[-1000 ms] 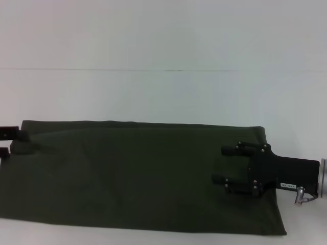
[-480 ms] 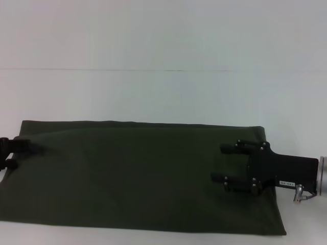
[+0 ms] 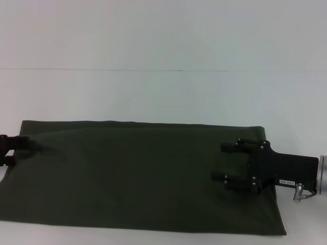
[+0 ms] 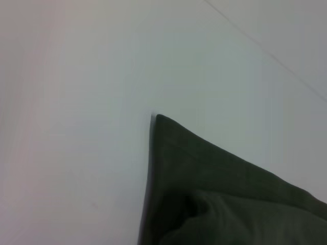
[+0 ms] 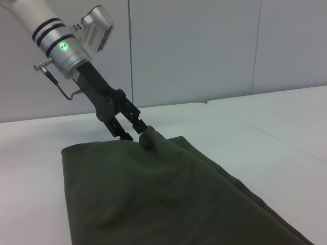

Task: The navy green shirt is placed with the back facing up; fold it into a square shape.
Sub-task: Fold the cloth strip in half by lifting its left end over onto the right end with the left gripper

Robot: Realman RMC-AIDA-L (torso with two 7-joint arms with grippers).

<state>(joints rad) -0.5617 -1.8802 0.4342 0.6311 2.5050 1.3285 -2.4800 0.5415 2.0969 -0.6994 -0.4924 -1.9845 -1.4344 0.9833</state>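
The navy green shirt [image 3: 138, 173] lies plain side up as a long flat rectangle across the white table [image 3: 153, 97]. At its far left corner, my left gripper [image 3: 9, 151] is at a small raised bump of cloth; the right wrist view shows the left gripper [image 5: 137, 133] open at that fold of the shirt [image 5: 153, 194]. The left wrist view holds only the shirt's corner [image 4: 230, 194], lying flat on the table. My right gripper [image 3: 219, 163] lies low over the shirt's right end, open, its two fingers spread apart above the cloth.
The white table [image 5: 30, 168] reaches well beyond the shirt at the back and on both sides. A seam line [image 3: 102, 70] crosses the tabletop far behind. Grey wall panels [image 5: 194, 46] stand past the table.
My left gripper has shifted a little toward the near side at the shirt's left corner and come down closer to the cloth, still open. The right gripper has stayed nearly still.
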